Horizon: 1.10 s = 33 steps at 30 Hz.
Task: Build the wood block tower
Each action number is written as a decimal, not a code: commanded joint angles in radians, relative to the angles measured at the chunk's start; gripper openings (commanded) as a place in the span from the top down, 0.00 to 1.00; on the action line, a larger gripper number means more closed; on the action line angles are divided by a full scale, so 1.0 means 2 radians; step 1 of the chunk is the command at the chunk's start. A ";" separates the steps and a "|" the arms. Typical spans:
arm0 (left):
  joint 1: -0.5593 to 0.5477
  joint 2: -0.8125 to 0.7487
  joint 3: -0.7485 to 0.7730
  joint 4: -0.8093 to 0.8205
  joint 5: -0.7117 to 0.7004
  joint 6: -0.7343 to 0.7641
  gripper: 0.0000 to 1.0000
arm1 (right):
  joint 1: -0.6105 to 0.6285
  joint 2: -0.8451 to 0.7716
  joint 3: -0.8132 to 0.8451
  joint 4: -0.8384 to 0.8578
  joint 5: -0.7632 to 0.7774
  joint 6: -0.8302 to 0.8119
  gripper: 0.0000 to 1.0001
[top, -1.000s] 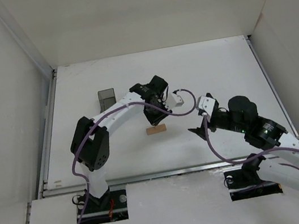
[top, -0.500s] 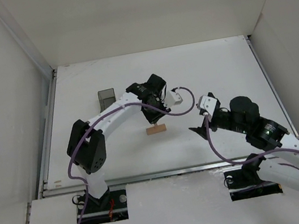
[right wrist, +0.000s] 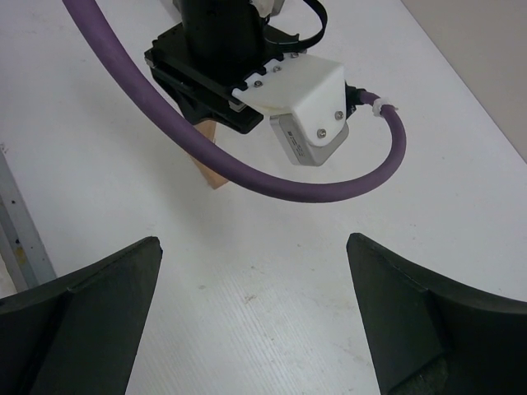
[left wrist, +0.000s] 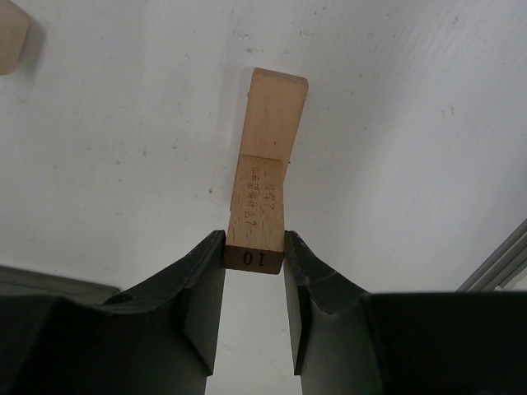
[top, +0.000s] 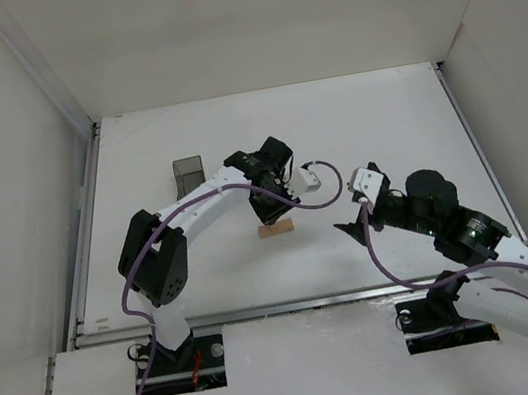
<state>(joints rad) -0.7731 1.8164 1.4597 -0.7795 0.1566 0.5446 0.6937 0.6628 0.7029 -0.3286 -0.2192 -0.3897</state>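
In the left wrist view my left gripper [left wrist: 255, 248] is shut on a light-tan wood block [left wrist: 258, 202] marked "10" on its near end. The block stands over a second flat wood bar [left wrist: 277, 107] lying on the white table. A small rounded tan piece [left wrist: 10, 37] shows at the top left corner. In the top view the left gripper [top: 277, 198] hangs just behind the flat bar [top: 275, 227]. My right gripper [top: 353, 226] is wide open and empty to the right of it. In the right wrist view [right wrist: 253, 243] it faces the left gripper and a bit of wood [right wrist: 211, 174].
A dark translucent grey box [top: 188, 175] stands at the back left of the table. A purple cable [right wrist: 272, 185] loops from the left wrist between the two grippers. A metal rail [top: 263, 309] runs along the table's near edge.
The left gripper has shifted slightly to the front and left over the wood bar. The right arm has barely moved.
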 commanded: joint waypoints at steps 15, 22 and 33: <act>-0.005 -0.028 -0.004 0.008 0.012 0.018 1.00 | 0.001 -0.006 0.001 0.011 0.016 -0.002 0.00; -0.010 -0.028 -0.009 0.008 0.018 0.018 1.00 | 0.001 -0.006 -0.003 0.011 0.016 -0.002 0.00; -0.015 -0.028 -0.018 0.008 0.012 0.028 0.91 | 0.001 -0.011 -0.003 0.011 0.025 0.002 0.00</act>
<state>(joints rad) -0.7967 1.8084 1.4441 -0.7475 0.1749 0.5846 0.6937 0.6540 0.7029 -0.3290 -0.1829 -0.3893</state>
